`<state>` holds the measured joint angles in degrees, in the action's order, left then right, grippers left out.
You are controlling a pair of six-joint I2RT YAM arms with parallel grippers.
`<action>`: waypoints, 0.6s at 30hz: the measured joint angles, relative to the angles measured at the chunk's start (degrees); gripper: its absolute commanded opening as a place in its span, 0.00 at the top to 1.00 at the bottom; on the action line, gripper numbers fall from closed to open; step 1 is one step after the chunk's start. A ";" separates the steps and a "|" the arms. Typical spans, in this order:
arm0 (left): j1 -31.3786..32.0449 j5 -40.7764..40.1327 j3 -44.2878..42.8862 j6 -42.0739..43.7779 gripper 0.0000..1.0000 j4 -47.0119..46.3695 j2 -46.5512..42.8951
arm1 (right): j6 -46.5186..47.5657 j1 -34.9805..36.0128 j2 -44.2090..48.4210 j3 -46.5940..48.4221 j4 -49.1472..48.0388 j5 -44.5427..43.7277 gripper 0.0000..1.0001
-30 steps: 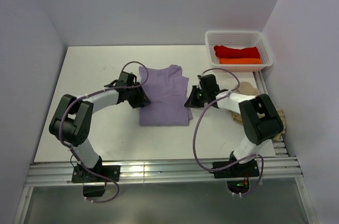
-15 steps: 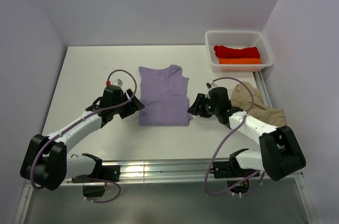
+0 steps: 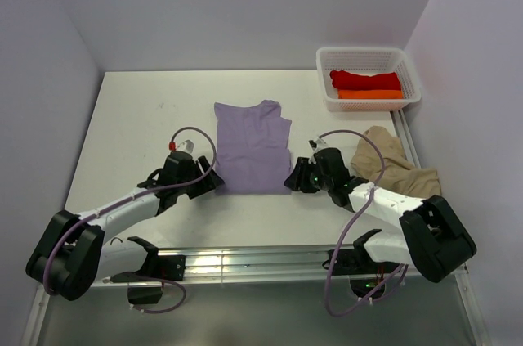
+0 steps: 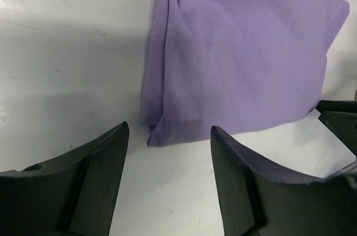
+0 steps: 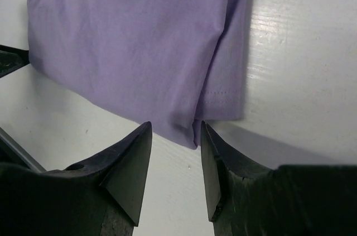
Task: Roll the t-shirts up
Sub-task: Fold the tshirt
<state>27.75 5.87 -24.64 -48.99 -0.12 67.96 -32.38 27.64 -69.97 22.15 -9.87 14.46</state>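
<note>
The lavender t-shirt [image 3: 252, 150] lies flat on the table [image 3: 139, 117] between my two arms, folded into a long narrow panel with its short near edge toward me. My left gripper [image 3: 211, 182] sits low at the near left corner and my right gripper [image 3: 292, 181] at the near right corner. Both pairs of fingers [image 4: 100, 158] stand apart with nothing pinched. In the left wrist view the corner of the cloth [image 4: 240, 52] lies just ahead of the gap. In the right wrist view the hemmed corner [image 5: 128, 35] pokes into the gap between the tips.

I judge this cloth to be thin, light and limp, with no stiffness to carry a push. Folded edges run down both sides, so several layers are stacked at each corner. I would take hold right at those two near corners, fingers flat to the table, getting under the whole stack. A shallow pinch would likely lift only the top layer and pull the fold open. The roll should then run away from me, both sides moving evenly, or it may come out skewed.

The beige t-shirt [image 3: 392, 166] lies crumpled on the table beside my right arm. The red t-shirt [image 3: 365, 80] and orange t-shirt [image 3: 370, 94] sit in the white mesh basket [image 3: 368, 51].
</note>
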 measured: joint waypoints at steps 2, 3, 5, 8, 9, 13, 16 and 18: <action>0.02 -0.76 0.13 0.04 0.34 -0.63 0.00 | -0.02 0.33 -0.44 -0.07 -0.72 -0.52 0.53; 0.07 -1.16 0.15 0.09 0.34 -1.07 0.00 | -0.02 0.42 -0.85 -0.09 -1.11 -0.74 0.53; 0.11 -1.36 0.15 0.24 0.34 -1.66 0.11 | 0.00 0.55 -1.73 -0.09 -1.53 -1.27 0.53; 0.11 -1.33 0.15 0.31 0.34 -2.64 0.55 | 0.00 0.92 -2.25 -0.11 -1.77 -1.51 0.53; 0.11 -1.29 0.15 0.35 0.34 -2.71 0.70 | 0.00 1.14 -2.27 -0.11 -1.84 -1.57 0.53; 0.11 -1.18 0.26 0.92 0.34 -3.19 1.25 | -0.02 2.01 -2.27 -0.61 -2.78 -2.01 0.55; 0.11 -0.98 0.26 1.33 0.36 -3.50 1.49 | -0.13 2.73 -2.84 -0.85 -2.99 -2.69 0.62; 0.11 -0.72 0.28 1.51 0.39 -3.69 2.08 | -0.37 3.15 -3.82 -0.85 -3.02 -2.91 0.62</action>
<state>27.86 5.15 -24.36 -47.48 -3.81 70.04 -32.75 30.79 -73.80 21.30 -12.88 11.55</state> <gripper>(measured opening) 0.629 0.388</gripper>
